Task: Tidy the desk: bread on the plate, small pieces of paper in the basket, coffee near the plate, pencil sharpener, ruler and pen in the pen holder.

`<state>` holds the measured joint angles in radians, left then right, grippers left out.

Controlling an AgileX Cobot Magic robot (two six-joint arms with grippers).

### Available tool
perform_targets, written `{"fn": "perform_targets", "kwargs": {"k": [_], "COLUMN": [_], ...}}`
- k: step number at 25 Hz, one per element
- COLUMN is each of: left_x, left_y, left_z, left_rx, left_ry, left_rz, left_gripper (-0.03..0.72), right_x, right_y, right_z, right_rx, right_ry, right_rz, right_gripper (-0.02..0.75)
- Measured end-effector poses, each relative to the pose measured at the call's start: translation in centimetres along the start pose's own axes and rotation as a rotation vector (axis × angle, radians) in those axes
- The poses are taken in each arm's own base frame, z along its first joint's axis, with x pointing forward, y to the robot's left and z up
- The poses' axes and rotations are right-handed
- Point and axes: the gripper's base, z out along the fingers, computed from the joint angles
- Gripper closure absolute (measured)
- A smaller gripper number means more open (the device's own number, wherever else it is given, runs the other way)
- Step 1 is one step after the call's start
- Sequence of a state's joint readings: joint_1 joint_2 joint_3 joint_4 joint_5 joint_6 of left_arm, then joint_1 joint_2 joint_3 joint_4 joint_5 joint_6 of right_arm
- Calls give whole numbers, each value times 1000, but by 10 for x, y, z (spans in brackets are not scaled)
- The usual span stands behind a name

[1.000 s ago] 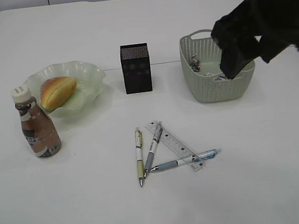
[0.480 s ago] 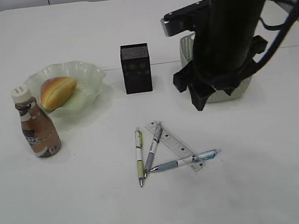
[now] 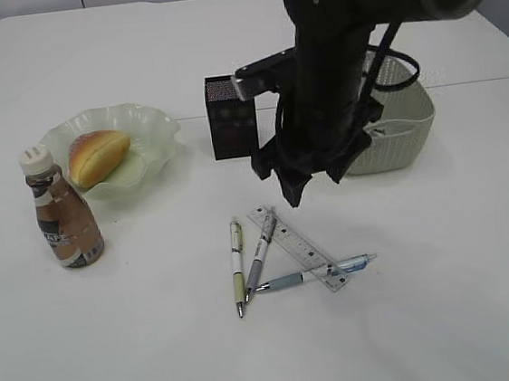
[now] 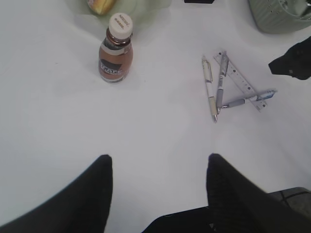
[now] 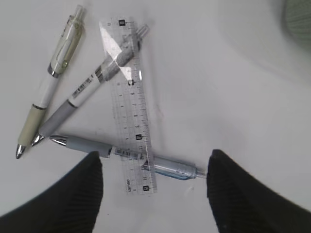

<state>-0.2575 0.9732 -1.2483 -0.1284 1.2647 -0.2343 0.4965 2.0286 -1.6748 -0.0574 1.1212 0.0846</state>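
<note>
Nearest, the left gripper point(image 4: 158, 187) hangs over bare table point(image 3: 117, 350) at the front, jaws apart and holding nothing, seemingly parked clear of the work; a little farther in lie three pens and the ruler point(image 3: 298, 249) in a loose heap, the cream pen point(image 3: 238, 263) alongside, the grey pen point(image 3: 261, 253) crossing the ruler's upper end, the blue-tipped pen point(image 3: 316, 273) crossing its lower end; that overlap likely explains why the right gripper point(image 3: 313, 187) hovers just above them, jaws spread wide and empty, looking straight down as if to choose a piece that can be lifted without dragging the others. To the left, the coffee point(image 3: 62, 218) stands upright just beside the plate point(image 3: 152, 128), where the task wants it; the bread point(image 3: 98, 155) already lies in that plate. Farther back, the pen holder point(image 3: 228, 125) stands upright behind the gripper, near enough for a short carry; the basket point(image 3: 404, 125), largely hidden by the arm, sits to its right. No pencil sharpener can be made out.
</note>
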Motion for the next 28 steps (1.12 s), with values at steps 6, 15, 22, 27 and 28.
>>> {"fn": "perform_targets", "kwargs": {"k": [6, 15, 22, 27, 28], "left_x": [0, 0, 0, 0, 0], "left_y": [0, 0, 0, 0, 0], "left_z": [0, 0, 0, 0, 0], "left_rx": [0, 3, 3, 2, 2], "left_ry": [0, 1, 1, 0, 0], "left_rz": [-1, -3, -6, -5, -5], "left_gripper": [241, 243, 243, 243, 244], "right_x": [-4, -6, -9, -9, -9], "right_y": [8, 13, 14, 14, 14], "right_z": [35, 67, 81, 85, 87], "right_rx": [-58, -96, -96, -96, -96], "right_ry": [48, 79, 52, 56, 58], "right_rz": [-17, -59, -89, -106, -108], "right_gripper": [216, 215, 215, 215, 215]}}
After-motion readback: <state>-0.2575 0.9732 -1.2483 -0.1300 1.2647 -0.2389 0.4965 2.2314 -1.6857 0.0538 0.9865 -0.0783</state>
